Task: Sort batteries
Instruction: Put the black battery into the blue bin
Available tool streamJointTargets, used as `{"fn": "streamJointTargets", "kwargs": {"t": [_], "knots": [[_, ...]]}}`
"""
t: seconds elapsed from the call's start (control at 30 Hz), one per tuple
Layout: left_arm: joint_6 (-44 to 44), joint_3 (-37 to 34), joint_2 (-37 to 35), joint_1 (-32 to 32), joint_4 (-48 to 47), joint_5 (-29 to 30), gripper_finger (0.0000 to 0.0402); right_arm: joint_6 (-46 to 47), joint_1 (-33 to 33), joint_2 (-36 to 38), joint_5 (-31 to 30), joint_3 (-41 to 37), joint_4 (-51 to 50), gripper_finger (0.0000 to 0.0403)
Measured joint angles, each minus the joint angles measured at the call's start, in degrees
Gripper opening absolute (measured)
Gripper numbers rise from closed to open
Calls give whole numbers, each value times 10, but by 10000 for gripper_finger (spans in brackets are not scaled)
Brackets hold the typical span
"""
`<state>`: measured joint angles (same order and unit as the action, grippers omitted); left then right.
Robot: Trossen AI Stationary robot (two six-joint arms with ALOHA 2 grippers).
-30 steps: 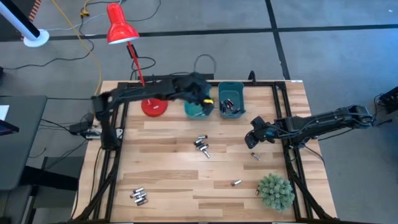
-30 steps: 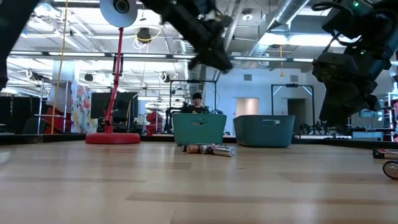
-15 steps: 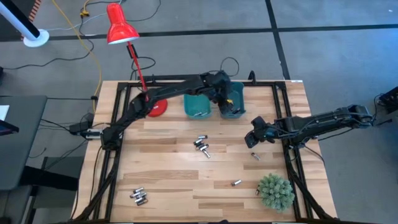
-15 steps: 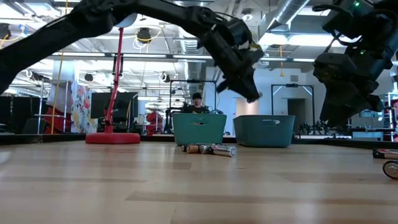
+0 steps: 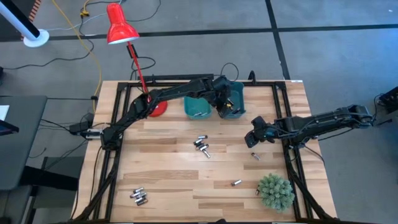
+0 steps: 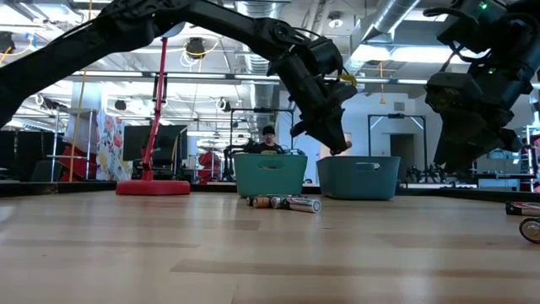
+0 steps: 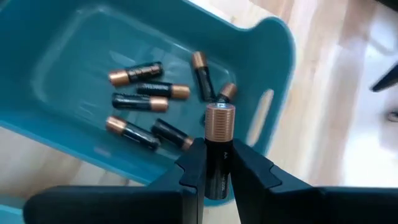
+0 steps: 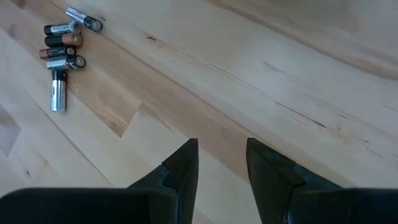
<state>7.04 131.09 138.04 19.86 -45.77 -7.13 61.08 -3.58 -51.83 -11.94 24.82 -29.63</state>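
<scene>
Left claw (image 7: 217,163) extended far across, fingers pinched; right claw (image 8: 222,163) hovering low, fingers parted

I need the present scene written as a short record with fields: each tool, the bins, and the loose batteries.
left tool: above the right teal bin, shut on a black-and-copper battery
right tool: open, empty, over bare wood
right teal bin contents: seven black-and-copper batteries
left teal bin: contents hidden
loose batteries: centre cluster, front-left cluster
</scene>
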Motion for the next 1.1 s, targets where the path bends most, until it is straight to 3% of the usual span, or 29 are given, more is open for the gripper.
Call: {"fn": "streamJointTargets", "kwargs": {"t": [1.1], "knots": [[3,-1,26,-16,19,42,55,4,0,0,-1,0,1,150]]}}
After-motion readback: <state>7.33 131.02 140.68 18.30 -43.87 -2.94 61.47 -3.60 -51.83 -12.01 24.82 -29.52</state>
